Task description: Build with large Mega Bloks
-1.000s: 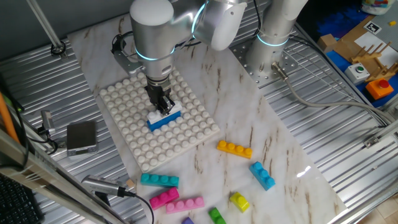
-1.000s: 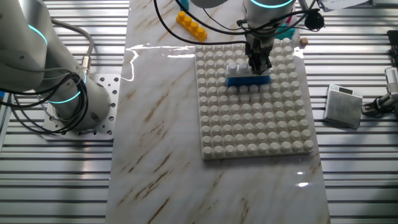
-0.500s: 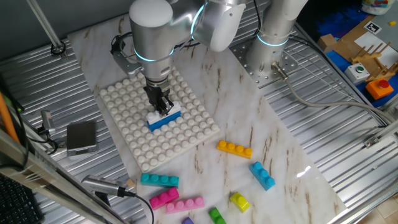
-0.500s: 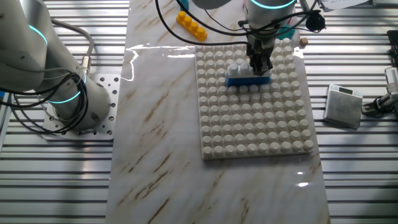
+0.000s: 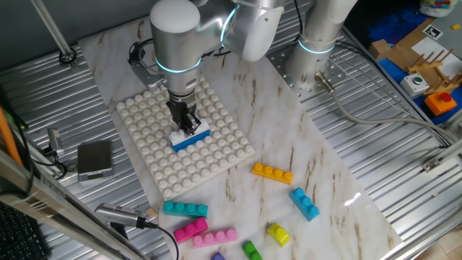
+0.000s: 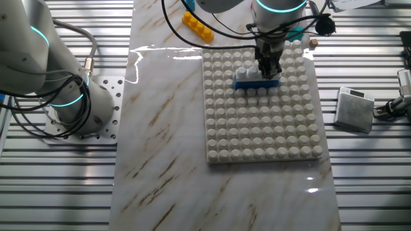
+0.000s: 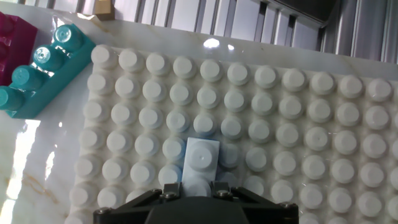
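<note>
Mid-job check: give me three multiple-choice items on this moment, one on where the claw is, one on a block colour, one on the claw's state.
1. Where is the claw?
A. over the white baseplate
B. over the loose blocks
C. off the table

2. What colour is the block lying alone on the marble just off the baseplate's edge?
A. green
B. orange
C. white

3. What is the claw doing?
A. hanging open in the air
B. closed on the white block
C. gripping the teal block

Key: 1 A, it stands on the baseplate in both fixed views. 2 B, the orange block lies there alone. 3 B, its fingers clamp the white block stacked on the blue block; the teal block lies untouched.
</note>
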Controlling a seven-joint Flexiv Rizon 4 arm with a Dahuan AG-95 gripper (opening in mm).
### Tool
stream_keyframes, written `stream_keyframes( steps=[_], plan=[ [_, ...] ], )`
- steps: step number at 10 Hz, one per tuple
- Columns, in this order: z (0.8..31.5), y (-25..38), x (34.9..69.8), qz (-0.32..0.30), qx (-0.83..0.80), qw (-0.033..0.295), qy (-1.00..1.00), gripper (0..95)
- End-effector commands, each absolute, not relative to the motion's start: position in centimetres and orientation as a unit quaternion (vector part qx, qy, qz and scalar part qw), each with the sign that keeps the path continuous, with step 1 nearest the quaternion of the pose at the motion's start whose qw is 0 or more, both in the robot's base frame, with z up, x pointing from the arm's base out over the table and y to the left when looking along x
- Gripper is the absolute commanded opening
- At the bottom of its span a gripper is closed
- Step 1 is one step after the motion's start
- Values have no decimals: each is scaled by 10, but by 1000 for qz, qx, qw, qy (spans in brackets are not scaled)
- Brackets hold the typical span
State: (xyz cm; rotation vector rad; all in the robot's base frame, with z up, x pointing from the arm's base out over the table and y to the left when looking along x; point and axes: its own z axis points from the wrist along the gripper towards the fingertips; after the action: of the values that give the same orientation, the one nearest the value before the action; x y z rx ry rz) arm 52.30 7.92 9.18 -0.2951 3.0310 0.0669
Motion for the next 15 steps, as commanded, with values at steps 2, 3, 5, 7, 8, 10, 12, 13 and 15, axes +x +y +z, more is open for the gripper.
stream_keyframes(
  steps=[2,3,5,7,8,10,12,13,15],
  plan=[
    [90,79,523,22,-95,50,994,0],
    [91,79,523,25,-95,51,994,0],
    [89,79,523,28,-94,54,994,0],
    [88,79,523,28,-95,55,994,0],
    [88,79,523,28,-95,54,994,0],
    [87,79,523,28,-95,54,994,0],
    [87,79,523,28,-95,54,994,0],
    [86,79,523,28,-95,54,994,0],
    [86,79,523,28,-96,54,993,0]
  ],
)
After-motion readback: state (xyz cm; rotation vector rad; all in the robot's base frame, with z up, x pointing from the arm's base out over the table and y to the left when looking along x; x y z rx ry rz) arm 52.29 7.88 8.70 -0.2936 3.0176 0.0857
